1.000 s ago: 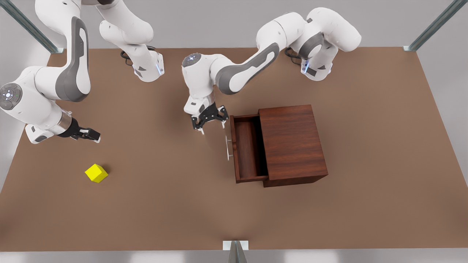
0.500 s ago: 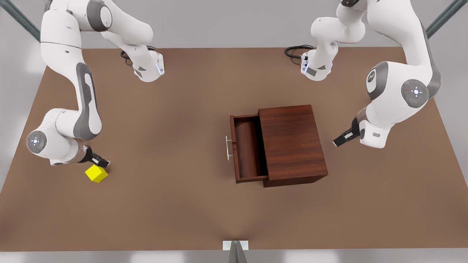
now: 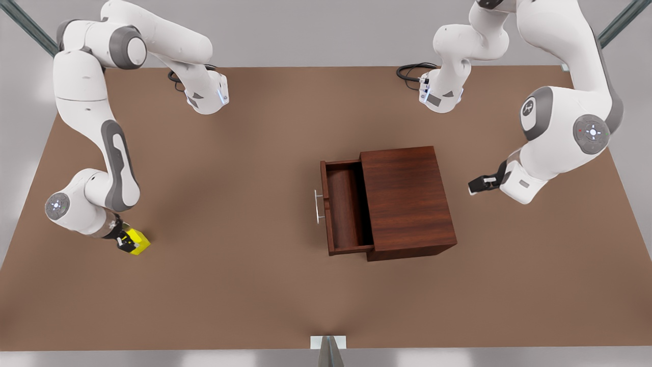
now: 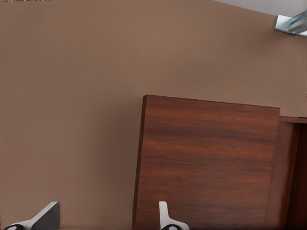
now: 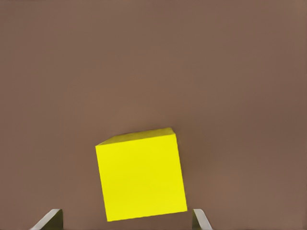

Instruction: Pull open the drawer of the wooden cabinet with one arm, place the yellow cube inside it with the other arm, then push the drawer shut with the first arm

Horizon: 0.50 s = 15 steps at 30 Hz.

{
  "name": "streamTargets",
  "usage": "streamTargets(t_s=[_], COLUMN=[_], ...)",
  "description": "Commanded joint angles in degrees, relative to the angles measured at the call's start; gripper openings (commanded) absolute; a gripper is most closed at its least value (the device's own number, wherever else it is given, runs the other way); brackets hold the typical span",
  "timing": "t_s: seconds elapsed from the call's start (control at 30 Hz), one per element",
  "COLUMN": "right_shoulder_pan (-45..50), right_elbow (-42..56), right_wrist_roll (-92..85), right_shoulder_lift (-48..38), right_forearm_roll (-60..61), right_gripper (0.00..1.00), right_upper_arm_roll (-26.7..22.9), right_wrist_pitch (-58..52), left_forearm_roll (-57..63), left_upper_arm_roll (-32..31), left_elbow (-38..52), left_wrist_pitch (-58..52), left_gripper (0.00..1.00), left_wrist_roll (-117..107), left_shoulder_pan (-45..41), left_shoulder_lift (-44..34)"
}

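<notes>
Yellow cube (image 5: 141, 176) between wide right tool (image 3: 127, 243); left tool (image 4: 103, 218) wide beside cabinet (image 3: 407, 201).

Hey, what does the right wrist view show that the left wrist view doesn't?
Right wrist view alone: the yellow cube on the table, framed between the open right gripper fingertips, with a fingertip on each side of it. Left wrist view alone: the wooden cabinet top, an edge of the opened drawer, and the open left gripper hanging beside the cabinet, off from the drawer side. Both share the bare brown table and a pair of spread fingertips.
</notes>
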Motion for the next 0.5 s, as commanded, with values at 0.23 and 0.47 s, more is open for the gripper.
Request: streamTargets(t_s=[0.23, 0.47], right_shoulder_pan=[0.2, -0.7], right_elbow=[-0.1, -0.1], right_wrist_roll=[9.6, 8.1], right_shoulder_lift=[2.1, 2.5], right_forearm_roll=[-0.1, -3.0], right_gripper=[1.0, 1.0], right_upper_arm_roll=[0.1, 0.1], right_wrist_pitch=[1.8, 0.6], left_forearm_roll=[0.2, 0.2], left_upper_arm_roll=[-0.4, -0.4], left_elbow=[0.3, 0.2], left_wrist_pitch=[-1.0, -1.1], left_gripper=[1.0, 1.0], left_wrist_roll=[15.2, 14.5], left_shoulder_pan=[-0.1, -0.3], left_shoulder_lift=[0.0, 0.0])
